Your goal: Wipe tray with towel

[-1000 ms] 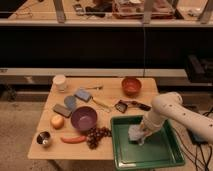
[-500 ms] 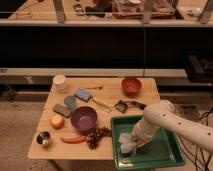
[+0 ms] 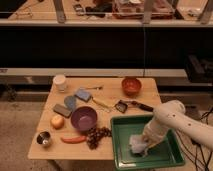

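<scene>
The gripper [image 3: 143, 143] is pressing down inside the tray [image 3: 170, 156], its fingers clamped together on the towel [image 3: 137, 145], which is bunching up as a pale lump on the tray's floor just left of its middle. The white arm [image 3: 182, 120] is reaching in from the right, bending down over the tray's far right part. The tray is sitting at the near right corner of the wooden desk [image 3: 110, 92], its right side jutting past the desk's edge. Just left of the tray a bunch of dark grapes [image 3: 96, 136] is lying, with a purple bowl [image 3: 83, 118] beyond it and an orange carrot [image 3: 73, 139] to the near left. Farther left, a small metal cup [image 3: 44, 139] and an apple [image 3: 57, 121] are resting near the left edge. A blue sponge block [image 3: 83, 94] and a dark grey block [image 3: 62, 110] are lying toward the far left, near a white cup [image 3: 60, 82]. An orange-red bowl [image 3: 131, 86] is standing at the far right.
</scene>
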Controlling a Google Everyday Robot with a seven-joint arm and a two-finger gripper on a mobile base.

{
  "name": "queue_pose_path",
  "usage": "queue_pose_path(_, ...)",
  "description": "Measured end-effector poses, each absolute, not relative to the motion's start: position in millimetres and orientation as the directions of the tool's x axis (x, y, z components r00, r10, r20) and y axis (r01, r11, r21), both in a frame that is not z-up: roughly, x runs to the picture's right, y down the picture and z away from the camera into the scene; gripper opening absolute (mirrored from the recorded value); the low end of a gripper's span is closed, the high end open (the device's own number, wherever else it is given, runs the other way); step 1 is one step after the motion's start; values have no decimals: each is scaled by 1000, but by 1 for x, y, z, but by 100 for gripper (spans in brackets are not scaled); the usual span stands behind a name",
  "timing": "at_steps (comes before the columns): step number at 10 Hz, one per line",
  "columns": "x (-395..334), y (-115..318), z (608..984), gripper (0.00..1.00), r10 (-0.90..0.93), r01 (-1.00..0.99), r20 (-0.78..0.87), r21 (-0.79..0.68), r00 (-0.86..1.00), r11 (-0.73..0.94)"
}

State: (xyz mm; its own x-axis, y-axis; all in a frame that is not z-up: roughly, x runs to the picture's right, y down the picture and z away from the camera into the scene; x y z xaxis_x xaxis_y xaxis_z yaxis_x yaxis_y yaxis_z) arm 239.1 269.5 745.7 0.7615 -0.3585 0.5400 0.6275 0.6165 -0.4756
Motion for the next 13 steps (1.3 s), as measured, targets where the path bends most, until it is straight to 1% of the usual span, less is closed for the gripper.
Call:
queue_pose_path(3,301,243,771,0,-324,541,446,-544,834,642)
queue_pose_path(5,315,218,791,0,-314,512,417,-554,853,656)
queue_pose_path(7,315,210,796,0,-320,520,424,-544,847,659)
queue_pose_path(10,271,212,792,0,-341,570,477,-503,810,649)
queue_pose_path(13,198,227,771,0,-368,636,553,-439,748,635)
